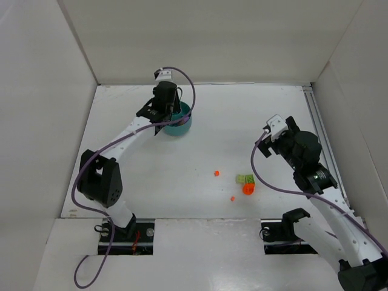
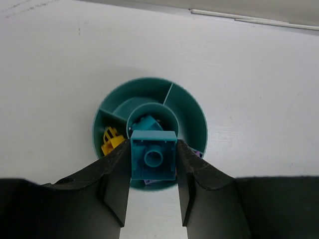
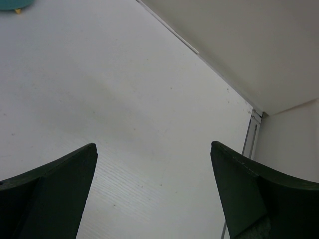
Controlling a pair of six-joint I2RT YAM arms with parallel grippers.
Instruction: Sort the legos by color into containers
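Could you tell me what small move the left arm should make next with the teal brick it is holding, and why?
Probably ease the left gripper slightly forward before releasing. Its teal brick appears to hang over the dish's near rim, just short of the centre cup, where a second teal brick already lies.

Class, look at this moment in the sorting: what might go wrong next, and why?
The teal brick in the left fingers hangs over the centre cup's near rim, so on release it may drop among the purple pieces beside the cup. That small cup already holds a teal piece; the new one could perch or tip out.
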